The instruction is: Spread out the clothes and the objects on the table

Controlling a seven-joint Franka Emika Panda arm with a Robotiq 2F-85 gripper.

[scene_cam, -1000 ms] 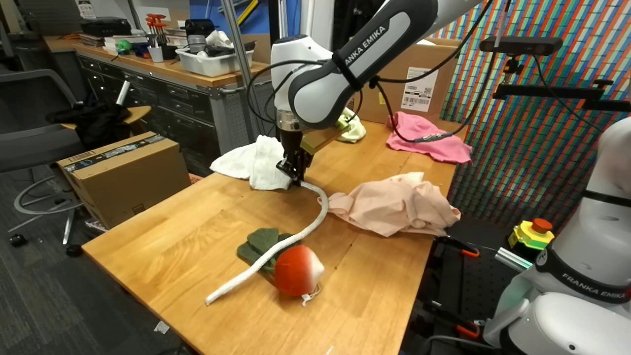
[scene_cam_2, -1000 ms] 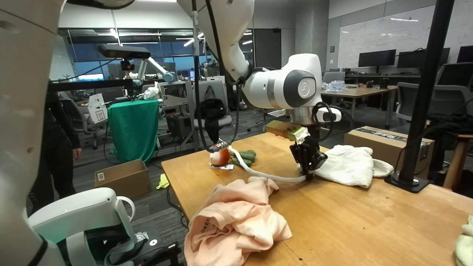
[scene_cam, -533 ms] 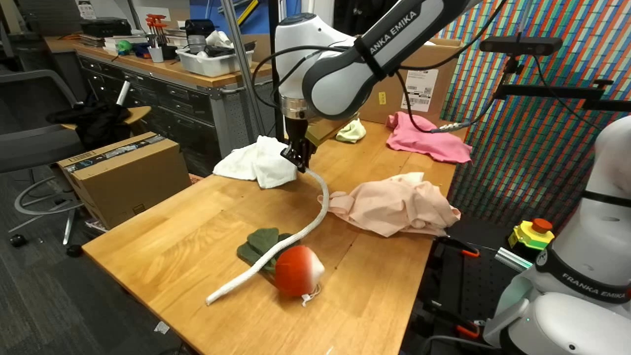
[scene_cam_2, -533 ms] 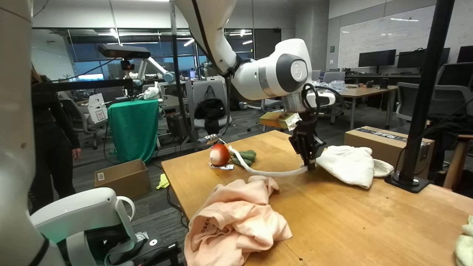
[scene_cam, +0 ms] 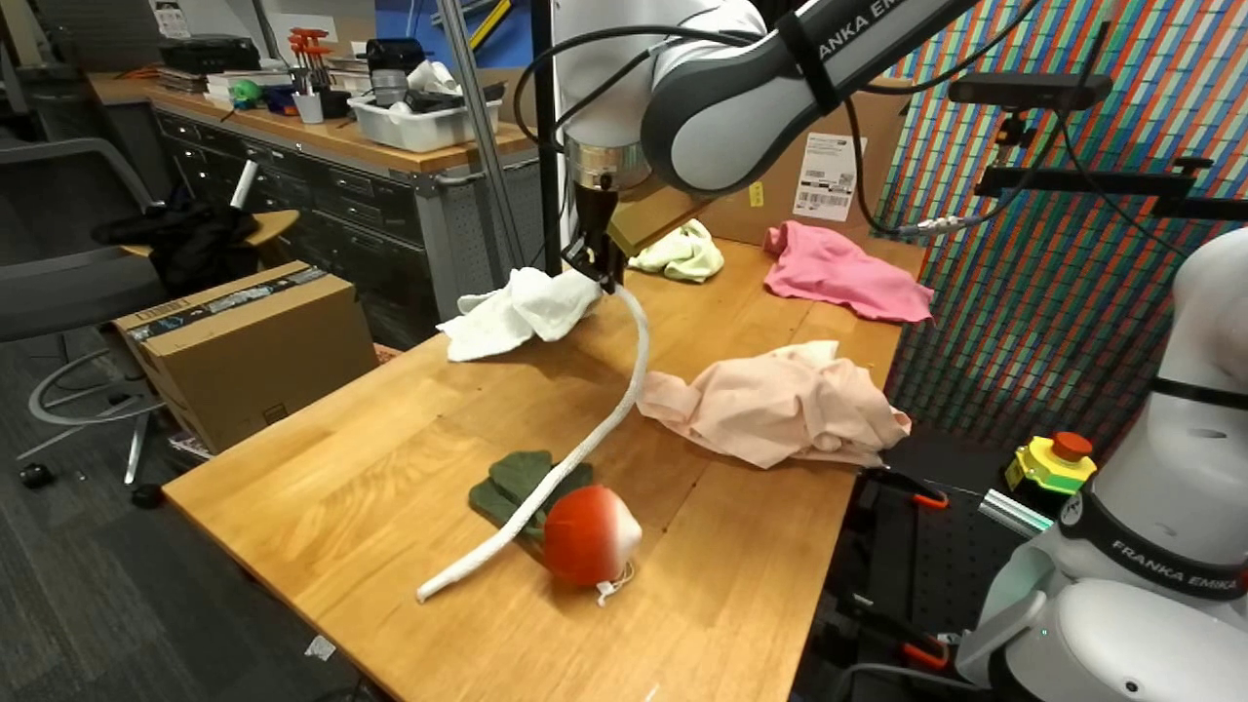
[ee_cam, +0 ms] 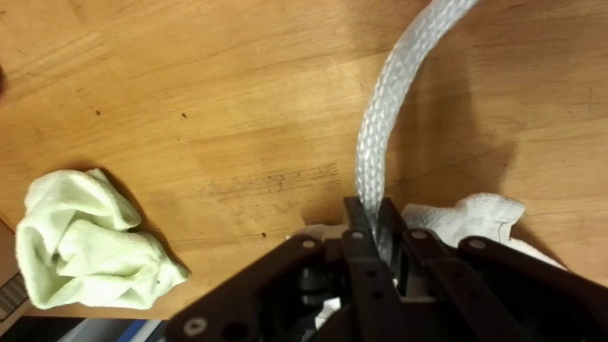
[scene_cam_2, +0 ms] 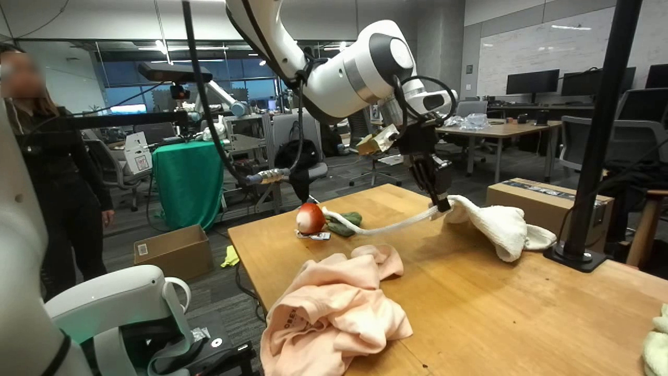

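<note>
Over the counter point(scene_cam: 731, 536), clamping white rope point(ee_cam: 385, 102) near one end with tool point(ee_cam: 369, 204). Probably handling light, bendy, sturdy; best gripping there.

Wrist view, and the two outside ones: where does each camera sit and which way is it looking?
In an exterior view: near the ball, looking down along the table; arm and base show.
In an exterior view: near the peach cloth, looking toward the ball; base and arm show.
Wrist view: on the arm, looking down; the end effector shows, shut on the rope.
Both exterior views share the arm, rope and ball, seemingly from opposite ends.
</note>
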